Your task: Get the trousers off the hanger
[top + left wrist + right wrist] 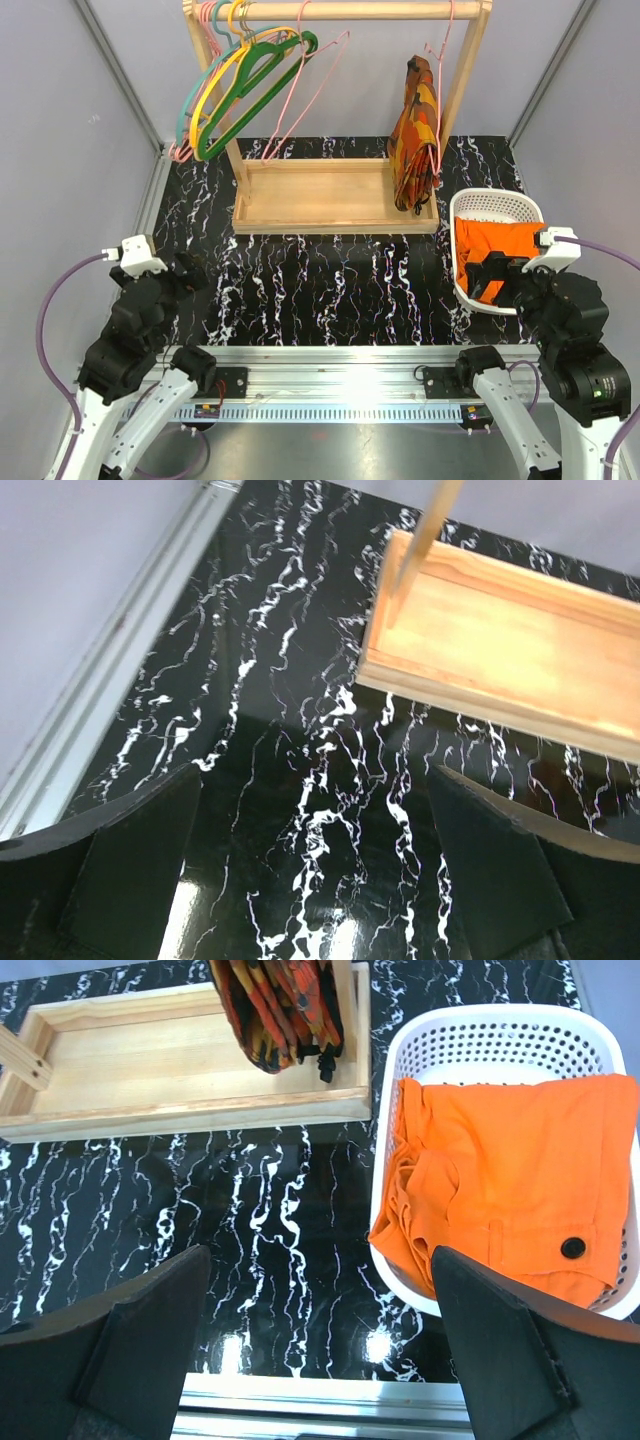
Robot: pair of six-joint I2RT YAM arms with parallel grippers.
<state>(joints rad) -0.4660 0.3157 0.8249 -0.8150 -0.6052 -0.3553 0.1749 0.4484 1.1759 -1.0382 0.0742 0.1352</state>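
The bright orange trousers (497, 241) lie crumpled inside a white basket (495, 195) at the right, free of any hanger; in the right wrist view the trousers (520, 1170) fill the basket (500, 1015). An empty pale pink wire hanger (315, 85) hangs from the wooden rail. My right gripper (487, 277) hovers open at the basket's near left edge, nothing between its fingers (320, 1255). My left gripper (188, 275) hovers open high over the bare table at the left (318, 780).
A wooden rack with a tray base (320, 195) stands at the back. Green, yellow and teal hangers (240, 85) hang at its left end. A patterned orange-red-brown garment (415, 135) hangs on another pink hanger at the right end, just left of the basket.
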